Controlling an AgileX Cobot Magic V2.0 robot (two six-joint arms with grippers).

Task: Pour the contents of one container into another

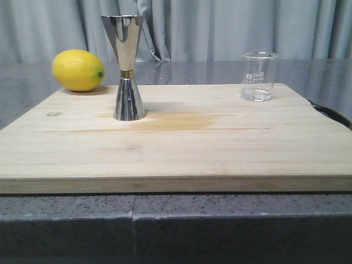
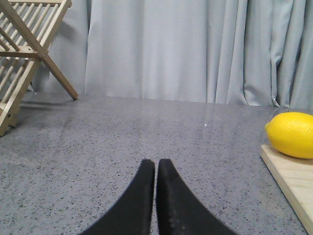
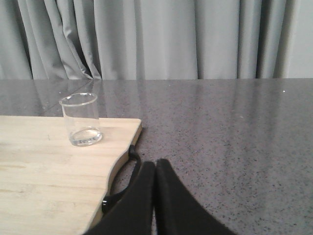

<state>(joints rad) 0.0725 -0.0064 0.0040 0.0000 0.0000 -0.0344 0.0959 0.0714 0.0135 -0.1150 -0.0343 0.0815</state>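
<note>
Jigger (image 1: 126, 66), beaker (image 1: 258, 76) stand apart on board (image 1: 220, 148)

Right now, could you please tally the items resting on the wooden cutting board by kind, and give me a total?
Glass beaker: 1
Steel jigger: 1
Lemon: 1, at the far left edge of the cutting board
Total: 3

We see clear glass beaker (image 1: 257, 77) upright on board, ahead-left of right pincer (image 3: 155, 166); steel jigger (image 1: 126, 68) upright, farther left.
</note>
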